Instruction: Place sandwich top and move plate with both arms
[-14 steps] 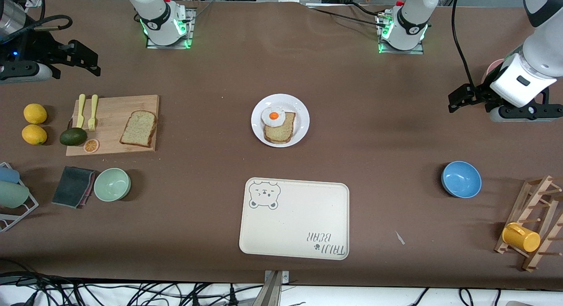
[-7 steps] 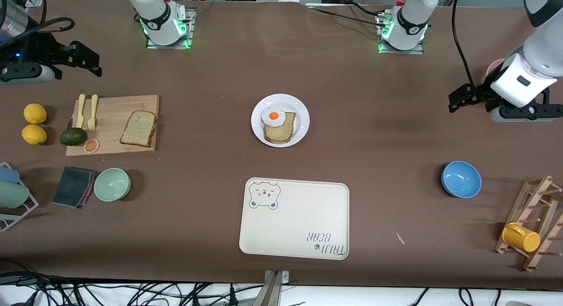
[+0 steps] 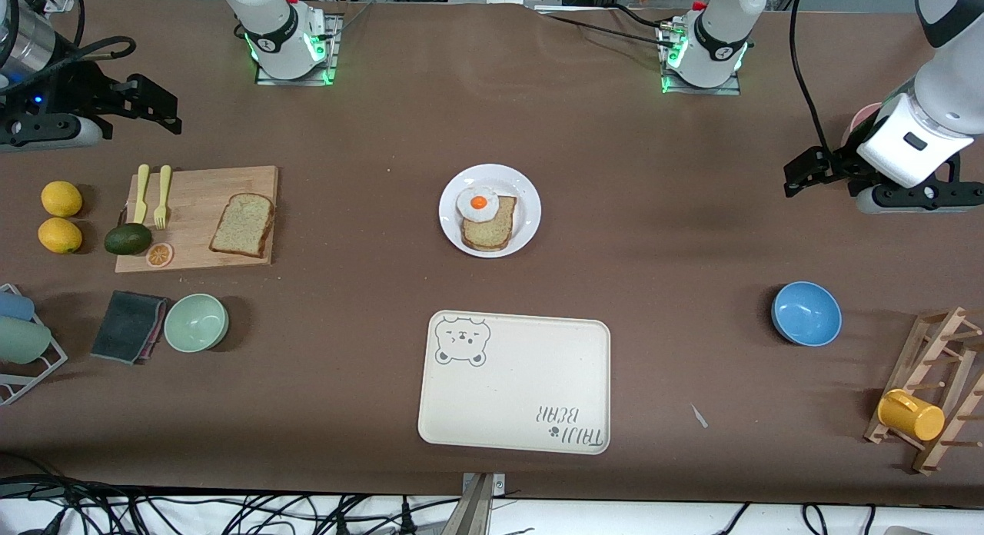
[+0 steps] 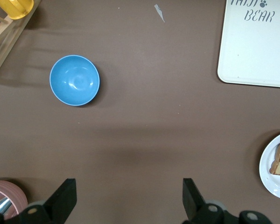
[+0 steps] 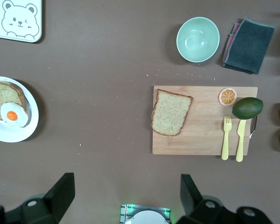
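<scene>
The sandwich top (image 3: 243, 225), a speckled slice with a dark crust, lies flat on a wooden cutting board (image 3: 196, 189) toward the right arm's end; it also shows in the right wrist view (image 5: 171, 112). The white plate (image 3: 528, 204) sits mid-table with a smaller bread slice (image 3: 489, 227) and a fried egg (image 3: 477, 203) on it. My right gripper (image 3: 165, 108) is open and empty, up over the table's right-arm end (image 5: 126, 196). My left gripper (image 3: 796, 177) is open and empty over the left-arm end (image 4: 129, 200).
The board also holds a yellow fork and knife, an avocado (image 3: 127, 238) and an orange slice. Two lemons, a dark cloth and a green bowl (image 3: 196, 322) lie nearby. A cream bear tray (image 3: 513, 397) sits nearer the camera than the plate. A blue bowl (image 3: 806, 313) and a wooden rack with a yellow mug (image 3: 911, 416) are at the left-arm end.
My right gripper has come down slightly. The left arm and all objects have stayed still.
</scene>
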You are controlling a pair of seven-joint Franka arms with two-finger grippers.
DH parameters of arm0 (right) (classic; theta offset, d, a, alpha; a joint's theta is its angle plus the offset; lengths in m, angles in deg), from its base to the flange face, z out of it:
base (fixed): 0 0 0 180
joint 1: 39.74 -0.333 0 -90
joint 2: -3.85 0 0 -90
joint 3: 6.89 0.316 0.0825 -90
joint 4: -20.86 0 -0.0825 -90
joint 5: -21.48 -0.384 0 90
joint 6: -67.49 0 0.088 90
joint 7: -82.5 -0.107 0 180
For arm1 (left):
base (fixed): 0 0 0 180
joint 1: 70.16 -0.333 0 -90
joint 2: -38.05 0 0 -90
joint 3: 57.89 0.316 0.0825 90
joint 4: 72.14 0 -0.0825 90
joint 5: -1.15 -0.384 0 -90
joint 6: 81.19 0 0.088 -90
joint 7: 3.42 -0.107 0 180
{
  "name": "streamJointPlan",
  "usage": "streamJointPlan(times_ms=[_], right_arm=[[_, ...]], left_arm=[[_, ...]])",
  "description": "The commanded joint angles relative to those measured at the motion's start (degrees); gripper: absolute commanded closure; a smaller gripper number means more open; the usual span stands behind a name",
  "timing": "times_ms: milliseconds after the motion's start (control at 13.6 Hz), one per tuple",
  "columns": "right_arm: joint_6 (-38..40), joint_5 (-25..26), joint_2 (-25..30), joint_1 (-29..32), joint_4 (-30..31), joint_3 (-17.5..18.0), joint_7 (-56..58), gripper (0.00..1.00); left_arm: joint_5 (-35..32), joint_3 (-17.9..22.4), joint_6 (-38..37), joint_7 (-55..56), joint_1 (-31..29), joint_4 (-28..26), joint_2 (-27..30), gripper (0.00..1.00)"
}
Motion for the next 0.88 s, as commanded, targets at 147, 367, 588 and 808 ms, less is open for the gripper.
streamJointPlan(times_ms=[147,367,588,808], right_arm=[[0.0,0.5,0.6,-0.3,1.2,-0.2,-0.4,0.00],[-0.4,0.7,0.6,-0.3,1.4,-0.2,-0.4,0.00],[-0.9,0.8,0.6,-0.3,1.6,-0.1,-0.3,0.00],[-3.7,2.3,0.5,-0.3,4.0,0.3,-0.6,0.00]], left_arm=[[-1.9,-0.3,-0.3,-0.1,0.0,0.6,-0.1,0.00],[-1.9,-0.3,-0.3,-0.1,0.0,0.7,-0.1,0.00],[-1.9,-0.3,-0.3,-0.1,0.0,0.6,-0.2,0.00],[-1.9,-0.3,-0.3,-0.1,-0.1,0.6,-0.1,0.00]])
